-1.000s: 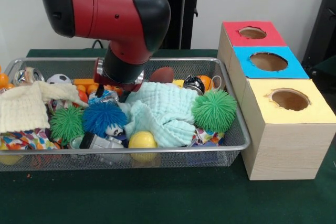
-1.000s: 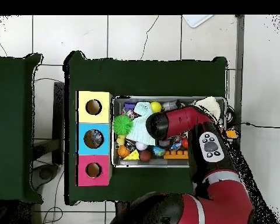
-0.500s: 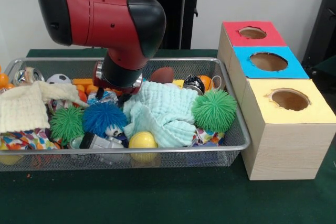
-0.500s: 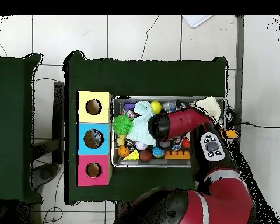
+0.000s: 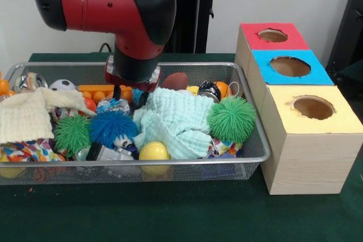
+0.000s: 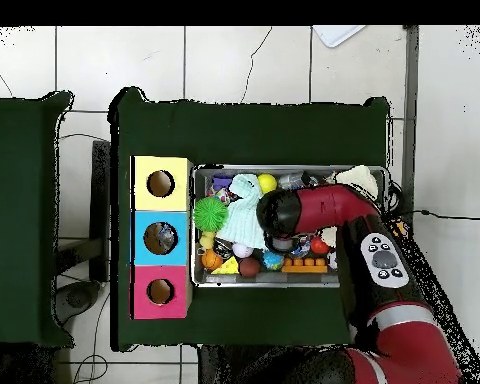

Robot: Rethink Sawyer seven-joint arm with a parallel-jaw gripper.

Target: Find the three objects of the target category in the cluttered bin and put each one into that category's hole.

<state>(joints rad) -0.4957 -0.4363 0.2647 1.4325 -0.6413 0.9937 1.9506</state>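
My gripper (image 5: 128, 97) hangs just above the clutter at the back middle of the wire bin (image 5: 249, 157). Its two black fingers (image 5: 116, 92) stand apart with nothing visibly between them. Right below it lie a mint cloth (image 5: 176, 118) and a blue spiky ball (image 5: 112, 127). A big green spiky ball (image 5: 231, 118) sits at the bin's right end, a smaller green one (image 5: 72, 133) to the left. A yellow ball (image 5: 153, 151) rests at the front rim. In the overhead view the arm (image 6: 309, 210) hides the gripper.
Three boxes with round holes stand right of the bin: red (image 5: 272, 35), blue (image 5: 290, 66), yellow (image 5: 313, 107). The bin also holds a cream cloth (image 5: 25, 114), a soccer ball (image 5: 63, 85), a brown football (image 5: 177, 80), an orange block (image 5: 93, 89) and a can (image 5: 31, 80).
The arm has risen and drawn the gripper up out of the clutter, so its fingers now show. The toys and cloths lie as before.
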